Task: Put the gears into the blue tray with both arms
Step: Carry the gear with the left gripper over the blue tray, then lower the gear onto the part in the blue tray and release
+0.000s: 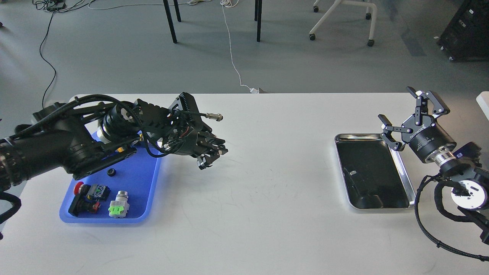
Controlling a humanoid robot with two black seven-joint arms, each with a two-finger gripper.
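Gears are the task's things, and only one tiny black toothed ring [111,172] shows: it lies on the floor of the bright blue rectangular plastic tray [142,202] with rounded corners, in the tray's upper middle part, apart from everything else in it. Nearer the front rim of the same tray sit a black push-button switch with a red cap [83,198] and a silver-topped switch with a green body [119,205], side by side. The blue tray rests at the left end of the white surface [259,183].

The left arm [57,149], black and draped in cables, reaches across the back part of the blue tray; the left gripper [212,156] hangs past the tray's right rim above bare surface. It is seen dark and end-on, so I cannot tell how its jaws stand.

At the right end lies a silver-rimmed metal tray with a black inside [405,179]. The right gripper [408,114] sits at this tray's far right corner, its jaws spread wide with nothing between them.
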